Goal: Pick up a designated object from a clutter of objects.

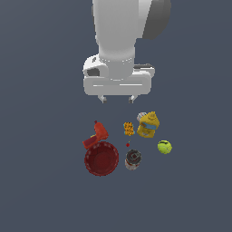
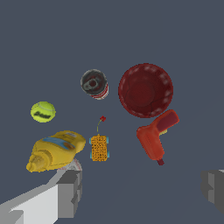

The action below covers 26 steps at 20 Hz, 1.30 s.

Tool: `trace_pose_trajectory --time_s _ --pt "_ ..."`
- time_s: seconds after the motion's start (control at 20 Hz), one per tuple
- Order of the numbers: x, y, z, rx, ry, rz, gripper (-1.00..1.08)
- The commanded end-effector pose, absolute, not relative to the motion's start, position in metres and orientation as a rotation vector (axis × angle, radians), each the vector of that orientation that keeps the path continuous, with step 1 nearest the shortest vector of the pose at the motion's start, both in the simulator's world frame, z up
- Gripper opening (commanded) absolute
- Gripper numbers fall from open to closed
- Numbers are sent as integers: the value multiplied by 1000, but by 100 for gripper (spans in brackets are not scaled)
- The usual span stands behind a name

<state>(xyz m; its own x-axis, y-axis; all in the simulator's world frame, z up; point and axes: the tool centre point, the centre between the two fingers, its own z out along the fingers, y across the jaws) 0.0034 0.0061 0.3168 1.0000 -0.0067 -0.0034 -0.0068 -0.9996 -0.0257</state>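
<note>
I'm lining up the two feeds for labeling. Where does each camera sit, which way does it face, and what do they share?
Exterior view: off the arm, looking down on the clutter; the white arm and open end effector hang above it.
Wrist view: on the wrist, aimed down at the items; only the grey fingertips show.
Shared: orange block, yellow bottle, tennis ball, can, red bowl, red drill.

Exterior view: high, distant, looking down on arm. Wrist view: closer, downward. Both share clutter (image 1: 129, 142) (image 2: 105, 118).
</note>
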Motion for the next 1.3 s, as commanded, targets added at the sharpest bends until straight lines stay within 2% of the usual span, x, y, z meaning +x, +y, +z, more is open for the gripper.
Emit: trace_pose_trajectory --time_s 0.0,0.7,1.25 --pt "3 6 317 -3116 10 5 100" --pt "9 31 327 -3115 -112 -43 100" --pt "13 39 277 -3125 -100 -35 100"
